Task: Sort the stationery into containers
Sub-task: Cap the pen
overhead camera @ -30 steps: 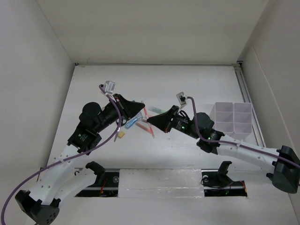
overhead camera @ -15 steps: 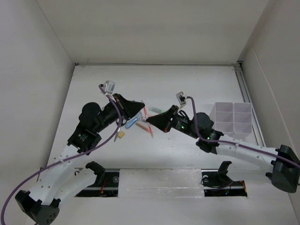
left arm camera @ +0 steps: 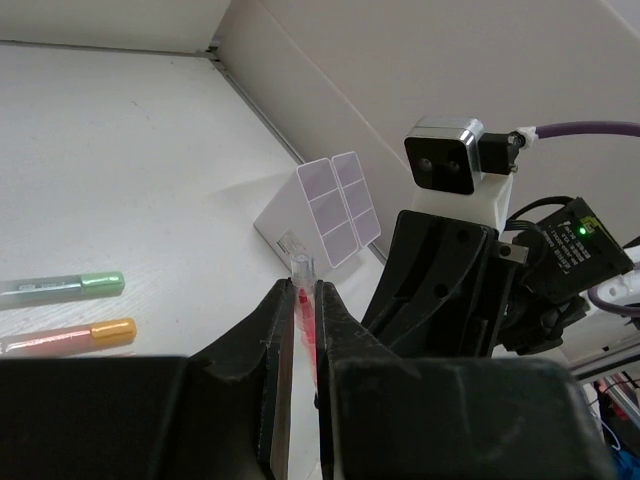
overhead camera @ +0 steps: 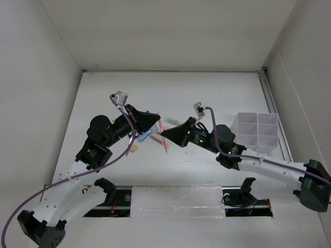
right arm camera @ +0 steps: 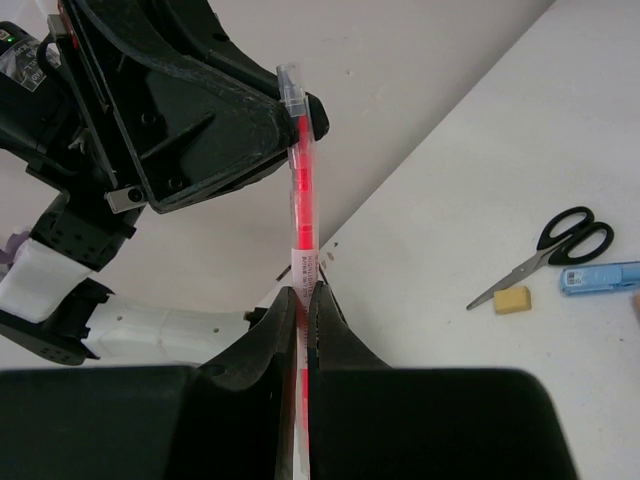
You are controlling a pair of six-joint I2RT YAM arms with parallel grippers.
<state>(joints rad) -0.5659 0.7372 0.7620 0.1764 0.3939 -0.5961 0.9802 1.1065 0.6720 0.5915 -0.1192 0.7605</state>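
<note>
Working well to the left of the translucent white divided plastic organiser (overhead camera: 257, 135), over the middle of the table. Reaching in from the organiser's side with the right gripper (right arm camera: 303, 295) and from the side away from it with the left gripper (left arm camera: 305, 290), almost touching tips. Clenching both pairs of fingers on one thin orange-red pen with a clear end (right arm camera: 300, 180): pinching its lower stretch in the right gripper, squeezing it near the clear end in the left, showing no gap beside the barrel in either wrist view. Holding that pen up off the table, apparently, and keeping its long axis running from one gripper to the other, not pointing toward the organiser. Judging the right arm the nearer of the two to the organiser, so probably calling for loosening the left fingers first, then carrying the pen organiser-ward and tipping it to fit down a compartment. Leaving, farther from the organiser than the meeting grippers, black-handled scissors (right arm camera: 560, 245), a blue-capped clear glue bottle (right arm camera: 600, 277) and a tiny yellow eraser block (right arm camera: 513, 299) lying flat.
</note>
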